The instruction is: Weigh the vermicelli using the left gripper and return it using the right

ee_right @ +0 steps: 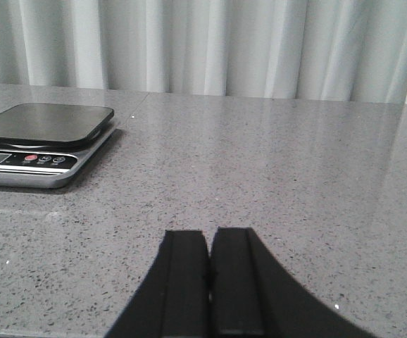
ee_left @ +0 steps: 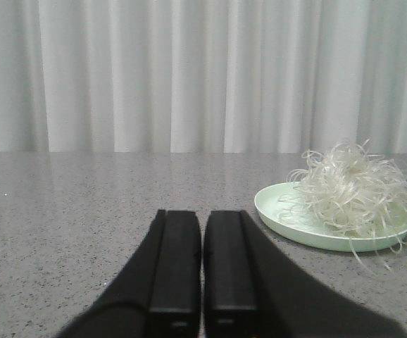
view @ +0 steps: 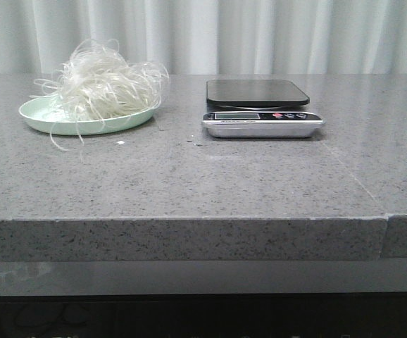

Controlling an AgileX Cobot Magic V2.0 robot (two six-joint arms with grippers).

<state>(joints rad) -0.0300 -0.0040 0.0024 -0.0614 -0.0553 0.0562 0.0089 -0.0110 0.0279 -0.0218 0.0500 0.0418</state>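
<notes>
Left claw [ee_left: 203, 271] closed, empty, low over bench [view: 260, 183]; right claw [ee_right: 210, 282] closed, empty. Vermicelli [view: 105, 83] heaped on green plate [view: 38, 113], scale [view: 260, 109] well apart.

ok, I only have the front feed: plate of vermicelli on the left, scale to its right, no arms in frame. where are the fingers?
Observer: Left gripper is low over the table, fingers together, nothing held. Its wrist view shows the vermicelli on the plate ahead of it.
Operator: and the right one?
Observer: Right gripper is also closed and empty, low over bare table, with the scale ahead of it and off to one side.
Operator: anything on the scale platform?
Observer: No. The right wrist view shows the dark platform bare; the display is too small to read.
</notes>
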